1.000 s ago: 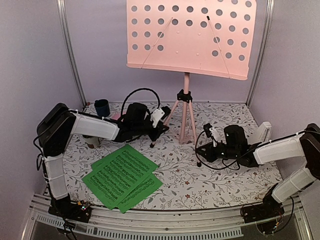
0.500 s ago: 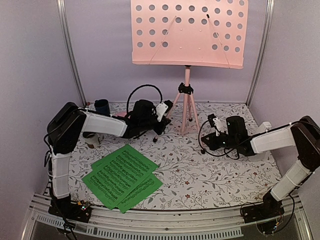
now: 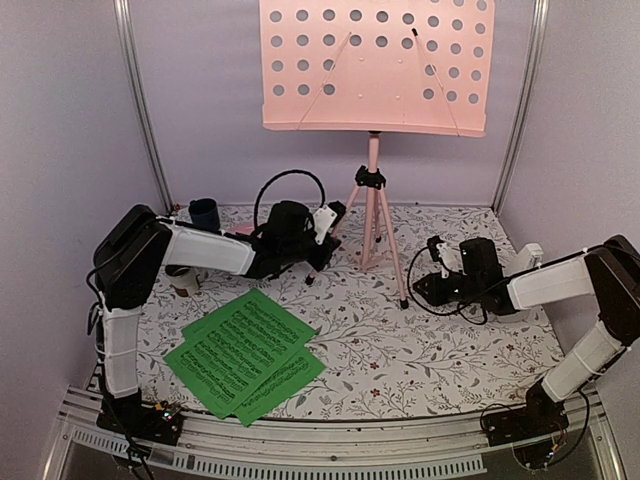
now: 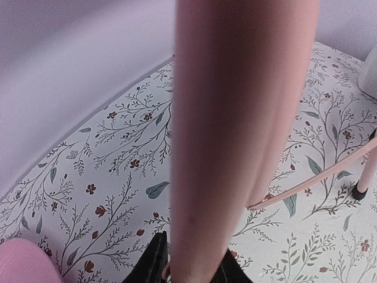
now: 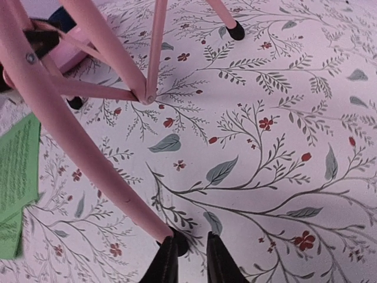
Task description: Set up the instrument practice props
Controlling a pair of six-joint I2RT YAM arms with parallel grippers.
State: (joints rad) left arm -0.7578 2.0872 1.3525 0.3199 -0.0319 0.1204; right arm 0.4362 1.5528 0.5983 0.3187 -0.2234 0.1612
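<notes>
The left gripper (image 4: 189,266) clamps a leg of the music stand (image 3: 373,65). The right gripper (image 5: 191,259) is barely parted at another foot, grip unclear. The print on the green sheets (image 3: 245,350) is unreadable. A blue cup (image 3: 205,213) sits far left.

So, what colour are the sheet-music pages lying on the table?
Green, printed with black notes; the top external view shows the sheet-music pages best.

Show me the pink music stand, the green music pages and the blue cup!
pink music stand (image 3: 370,112), top view, on its holey desk
green music pages (image 3: 245,350), top view, middle of the top sheet
blue cup (image 3: 205,215), top view, on its side
</notes>
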